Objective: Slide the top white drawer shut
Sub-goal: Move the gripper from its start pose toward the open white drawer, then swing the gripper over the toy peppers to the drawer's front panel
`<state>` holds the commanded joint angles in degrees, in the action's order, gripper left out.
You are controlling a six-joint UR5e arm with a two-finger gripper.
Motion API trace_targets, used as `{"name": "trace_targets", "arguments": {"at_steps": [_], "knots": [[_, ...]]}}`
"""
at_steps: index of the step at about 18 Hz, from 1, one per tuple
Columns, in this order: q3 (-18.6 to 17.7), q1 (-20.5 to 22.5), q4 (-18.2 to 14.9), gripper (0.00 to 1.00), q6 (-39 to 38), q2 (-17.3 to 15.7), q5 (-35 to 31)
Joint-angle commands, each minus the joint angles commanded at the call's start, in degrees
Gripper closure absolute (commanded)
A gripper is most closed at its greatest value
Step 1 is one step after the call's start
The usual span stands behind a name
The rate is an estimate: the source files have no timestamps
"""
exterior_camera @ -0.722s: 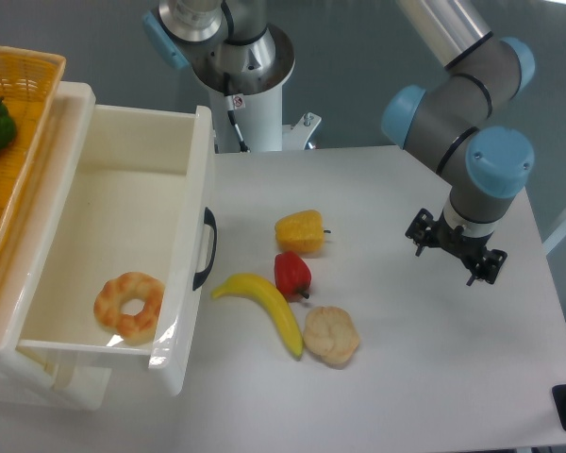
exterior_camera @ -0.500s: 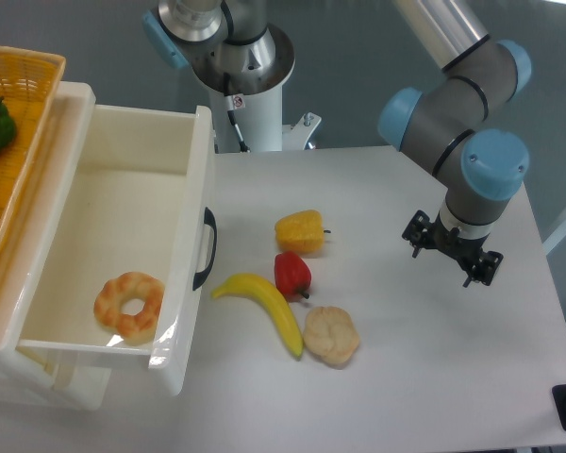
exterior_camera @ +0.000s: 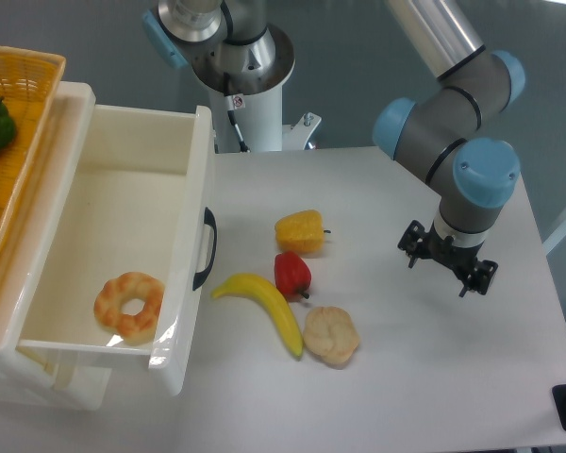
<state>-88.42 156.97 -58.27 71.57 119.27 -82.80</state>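
The fingers (exterior_camera: 448,263), spread wide and empty, have edged leftward across the table (exterior_camera: 434,377), yet the deep glossy white plastic top drawer (exterior_camera: 123,245) remains wide open, far off to their left.

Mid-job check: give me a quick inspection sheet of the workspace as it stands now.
Surface: white table, no spills seen.
Job's things: top white drawer pulled fully open, doughnut inside; black handle unobstructed.
Clutter: banana, red pepper, yellow pepper, bread roll on the table near the drawer front; orange basket at left.
Grippers: gripper over the right side, holding nothing; jaws wide open.
Cables: one on the rear pedestal.
Surroundings: nothing seen.
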Motion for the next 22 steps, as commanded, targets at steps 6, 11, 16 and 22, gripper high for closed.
{"name": "trace_targets", "arguments": {"at_steps": [6,11,16,22], "knots": [[-0.53,-3.69,-0.44,0.00,-12.21,-1.32,0.61],[-1.50,-8.52,-0.53,0.00,-22.68,-4.22,4.13],[-1.67,-11.16,-1.76,0.24,-24.90,-5.01,9.57],[-1.76,-11.96,-8.77,0.87,-25.78,-6.85,12.91]]}}
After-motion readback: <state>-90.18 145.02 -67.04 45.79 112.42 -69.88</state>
